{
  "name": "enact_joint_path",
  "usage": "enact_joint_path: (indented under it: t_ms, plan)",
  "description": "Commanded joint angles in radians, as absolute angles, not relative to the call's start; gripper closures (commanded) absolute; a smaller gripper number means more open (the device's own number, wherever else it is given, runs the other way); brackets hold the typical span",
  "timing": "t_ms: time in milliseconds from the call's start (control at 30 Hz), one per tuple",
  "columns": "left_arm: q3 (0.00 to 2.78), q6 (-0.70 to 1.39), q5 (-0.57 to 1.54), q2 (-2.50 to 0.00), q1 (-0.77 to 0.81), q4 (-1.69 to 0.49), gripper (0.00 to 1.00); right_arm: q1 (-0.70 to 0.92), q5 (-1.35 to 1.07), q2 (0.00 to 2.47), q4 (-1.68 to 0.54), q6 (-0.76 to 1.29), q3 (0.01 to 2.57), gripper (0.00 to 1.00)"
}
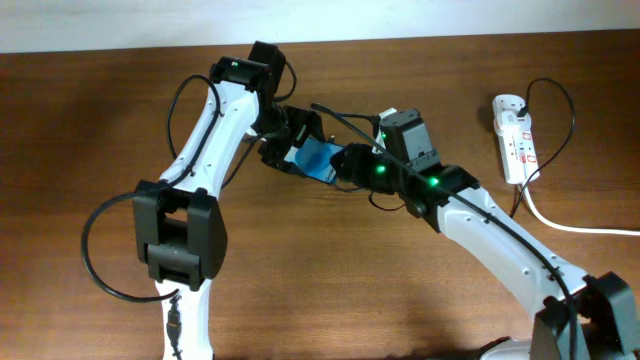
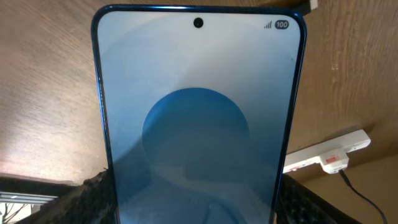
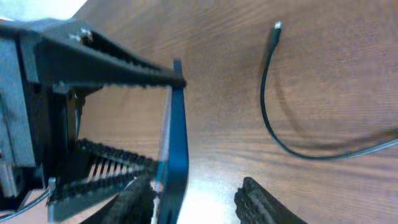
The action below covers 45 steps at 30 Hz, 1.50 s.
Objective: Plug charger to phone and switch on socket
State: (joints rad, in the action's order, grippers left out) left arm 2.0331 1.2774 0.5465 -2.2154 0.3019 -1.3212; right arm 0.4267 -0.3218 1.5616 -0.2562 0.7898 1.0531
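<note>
Slim smartphone with a dark blue edge and blue screen (image 2: 198, 124) fills the left wrist view, lifted off the brown wooden table (image 1: 330, 280) near its middle. Left gripper (image 2: 194, 193) is clamped across its two long edges

Right gripper (image 3: 199, 202) has its fingers spread, with the phone's edge just inside one of them; can't tell if they touch. It carries nothing

Status:
- phone is picked up and presented, done
- thin black charger cable (image 3: 267, 118) lies loose on the table, its small plug tip (image 3: 275, 27) well clear of the phone, not grasped and not plugged
- white power strip (image 1: 514, 135) with a thick white cord (image 1: 570, 225) sits far right, untouched; switch state not readable

Left to do, as I judge it: grab the tip, seat it in the phone, flip the switch

Text: only "100" beside the signal bars, top right of the screen. Strip markings are too small to read
</note>
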Motion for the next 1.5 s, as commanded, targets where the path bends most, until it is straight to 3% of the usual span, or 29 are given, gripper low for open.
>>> enact_joint_path:
  t_ms: [0, 100, 533, 700, 933, 1000, 1100, 1200, 1333, 1467]
  plan:
    - [2.060, 1.299, 0.584, -2.204, 0.307, -1.325, 1.00, 0.435, -0.294, 1.591, -0.230, 0.822, 1.068, 0.61]
    - [2.060, 1.309, 0.584, -2.204, 0.321, -1.324, 1.00, 0.441, -0.295, 1.617, -0.197, 0.840, 1.068, 0.69]
    - [2.060, 1.316, 0.642, -2.204, 0.323, -1.326, 1.00, 0.480, -0.295, 1.626, -0.160, 0.848, 1.068, 0.71]
    - [2.060, 1.316, 0.642, -2.204, 0.323, -1.326, 1.00, 0.480, -0.302, 1.628, -0.160, 0.851, 1.068, 0.77]
    - [2.060, 1.317, 0.641, -2.204, 0.323, -1.326, 0.99, 0.480, -0.303, 1.628, -0.161, 0.855, 1.068, 0.96]
    - [2.060, 1.317, 0.641, -2.204, 0.323, -1.326, 0.89, 0.479, -0.303, 1.628, -0.161, 0.855, 1.068, 0.96]
    - [2.060, 1.316, 0.641, -2.204, 0.323, -1.326, 0.59, 0.477, -0.305, 1.628, -0.161, 0.855, 1.068, 0.96]
    - [2.060, 1.317, 0.641, -2.204, 0.322, -1.325, 0.43, 0.466, -0.306, 1.628, -0.178, 0.855, 1.068, 0.96]
    - [2.060, 1.283, 0.641, -2.204, 0.300, -1.318, 0.35, 0.387, -0.345, 1.619, -0.246, 0.851, 1.068, 0.96]
    - [2.060, 1.016, 0.726, -2.204, 0.266, -1.230, 0.36, 0.292, -0.359, 1.533, -0.302, 0.816, 1.068, 0.96]
